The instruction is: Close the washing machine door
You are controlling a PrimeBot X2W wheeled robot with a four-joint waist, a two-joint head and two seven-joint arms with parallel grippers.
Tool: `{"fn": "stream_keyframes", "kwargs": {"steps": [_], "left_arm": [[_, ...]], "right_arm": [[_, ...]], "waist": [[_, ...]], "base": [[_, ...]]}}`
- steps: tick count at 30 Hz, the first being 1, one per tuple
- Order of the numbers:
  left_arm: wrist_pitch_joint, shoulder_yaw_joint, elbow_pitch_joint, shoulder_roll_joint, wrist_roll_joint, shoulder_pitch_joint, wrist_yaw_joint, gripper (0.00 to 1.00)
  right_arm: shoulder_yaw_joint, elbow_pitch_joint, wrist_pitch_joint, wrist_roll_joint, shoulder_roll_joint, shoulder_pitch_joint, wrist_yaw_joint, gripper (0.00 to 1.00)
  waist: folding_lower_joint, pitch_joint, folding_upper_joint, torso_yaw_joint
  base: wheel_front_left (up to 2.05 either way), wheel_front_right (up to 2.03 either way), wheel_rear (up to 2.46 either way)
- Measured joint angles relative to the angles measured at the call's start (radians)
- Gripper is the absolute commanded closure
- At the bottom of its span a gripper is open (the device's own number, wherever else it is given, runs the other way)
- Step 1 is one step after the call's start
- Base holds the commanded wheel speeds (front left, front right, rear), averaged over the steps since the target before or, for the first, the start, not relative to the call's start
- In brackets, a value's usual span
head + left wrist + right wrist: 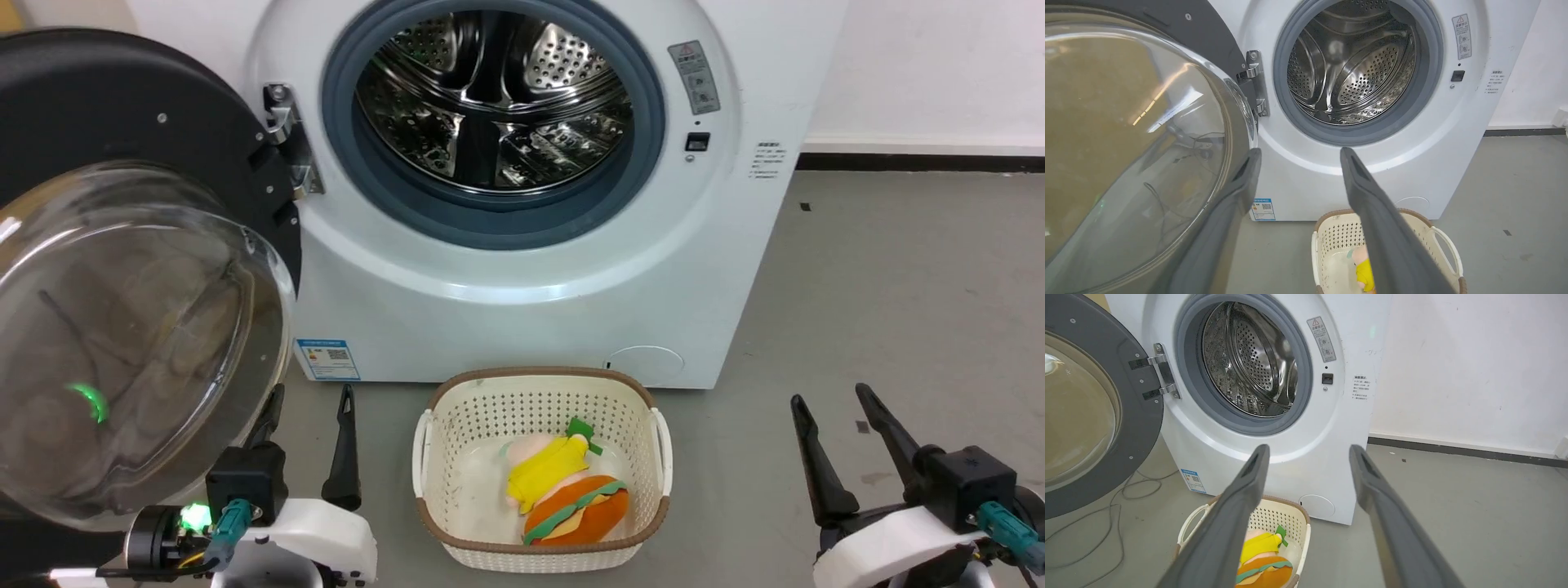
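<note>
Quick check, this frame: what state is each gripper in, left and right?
Left gripper: open, holding nothing.
Right gripper: open, holding nothing.

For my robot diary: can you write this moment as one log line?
washing machine door: wide open | left claw: open, near door | right claw: open, holding nothing | task: door not yet closed

The grey floor (898,327) is occupied by the white washing machine (522,327); a cream basket (543,377) is set just before it, and a thin cable (1109,506) is trailed beside it.
</note>
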Motion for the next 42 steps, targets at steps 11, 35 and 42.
{"fn": "stream_keyframes", "kwargs": {"steps": [11, 35, 42], "left_arm": [[-0.023, 0.031, -0.012, 0.000, -0.017, -0.001, 0.017, 0.00], [-0.072, 0.289, -0.075, -0.001, -0.195, -0.043, -0.006, 0.00], [-0.085, 0.416, -0.058, -0.001, -0.315, -0.089, -0.056, 0.00]], "right_arm": [[-0.009, -0.012, -0.023, 0.026, 0.000, 0.001, 0.000, 0.00], [-0.037, -0.040, -0.069, 0.090, 0.000, 0.012, 0.000, 0.00], [-0.049, -0.047, -0.086, 0.100, 0.000, 0.012, 0.000, 0.00]], "waist": [[0.0000, 0.006, 0.0000, 0.056], [0.0000, 0.029, 0.0000, 0.195], [0.0000, 0.046, 0.0000, 0.218]], "base": [[0.00, 0.00, 0.00], [0.00, 0.00, 0.00], [0.00, 0.00, 0.00]]}}
